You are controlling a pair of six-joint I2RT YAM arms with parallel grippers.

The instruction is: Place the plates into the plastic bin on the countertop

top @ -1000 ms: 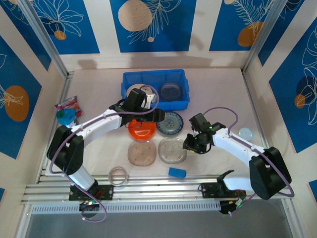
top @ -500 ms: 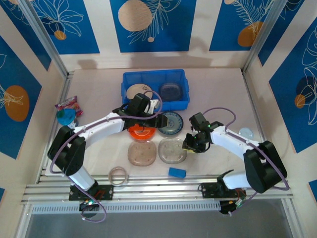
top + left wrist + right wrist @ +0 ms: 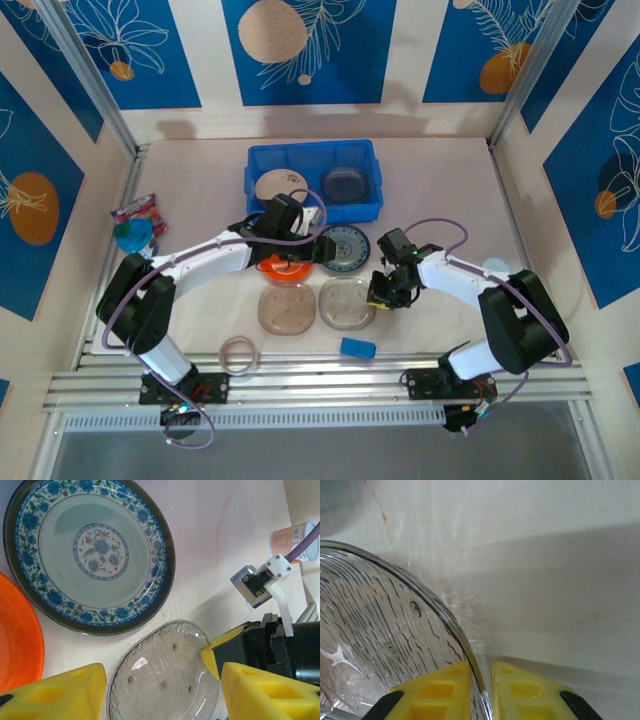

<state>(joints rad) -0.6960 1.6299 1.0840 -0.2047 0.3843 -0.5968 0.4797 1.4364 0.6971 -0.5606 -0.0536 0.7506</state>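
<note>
- Right claw (image 3: 385, 292), top view: it has slid in and narrowed onto the 3 o'clock rim of the clear plate (image 3: 347, 303). That plate lies flat on the desk (image 3: 440, 190), at 6 o'clock of the patterned plate (image 3: 345, 248).
- Same view: the left claw (image 3: 308, 243) has drawn back from the plastic bin (image 3: 312, 148) at 12 o'clock. It now hangs between the orange plate (image 3: 283, 266) and the patterned plate. A beige plate (image 3: 280, 185) and a dark plate (image 3: 345, 185) already sit in the bin.
- Left wrist view: the left claw (image 3: 160, 692) is released, jaws wide, grasping nothing. The clear plate lies below it.
- Right wrist view: the right claw (image 3: 482, 690) is still closing, with the clear plate's thin rim between its fingers (image 3: 437, 687).
- Finding: the grasp is not yet made. A lift toward the bin at 11 o'clock is judged next. Such a shallow rim pinch may slip.
</note>
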